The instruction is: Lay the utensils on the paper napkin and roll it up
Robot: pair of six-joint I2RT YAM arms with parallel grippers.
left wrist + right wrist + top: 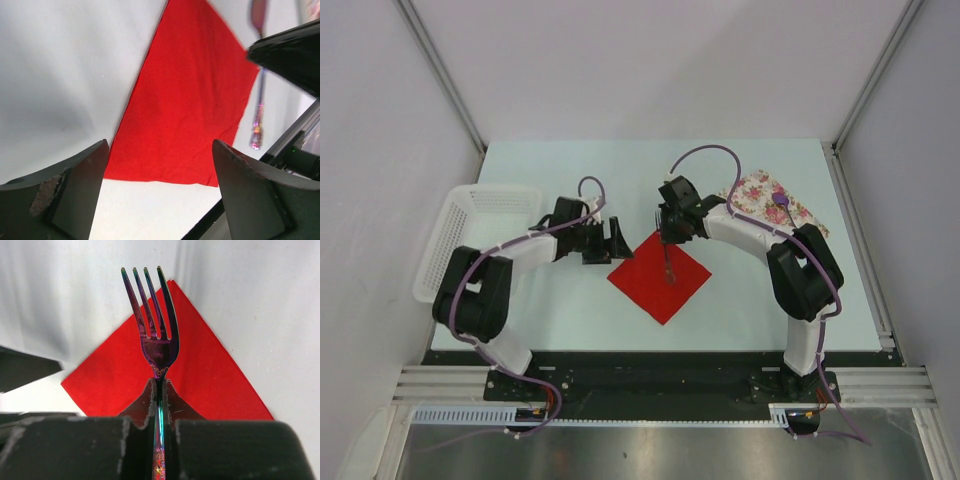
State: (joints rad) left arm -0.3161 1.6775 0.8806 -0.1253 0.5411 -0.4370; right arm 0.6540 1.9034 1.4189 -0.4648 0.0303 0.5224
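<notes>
The right gripper (160, 392) pinches the fork (158, 335) by its handle, with its jaws pressed tight on it. The fork sticks out over the red napkin (210, 380), handle end first (I cannot tell if the handle touches the paper). From above, the napkin (660, 285) lies flat on the table (570, 320) like a diamond, between the two arms. The fork (669, 262) is over its far half. The left gripper (610, 240) sits just beside the napkin's far left edge. Its jaws are spread wide and hold nothing. The spoon (782, 205) lies on a flowery cloth (755, 190) on the right, well apart from the napkin. A white basket (440, 240) sits on the left.
</notes>
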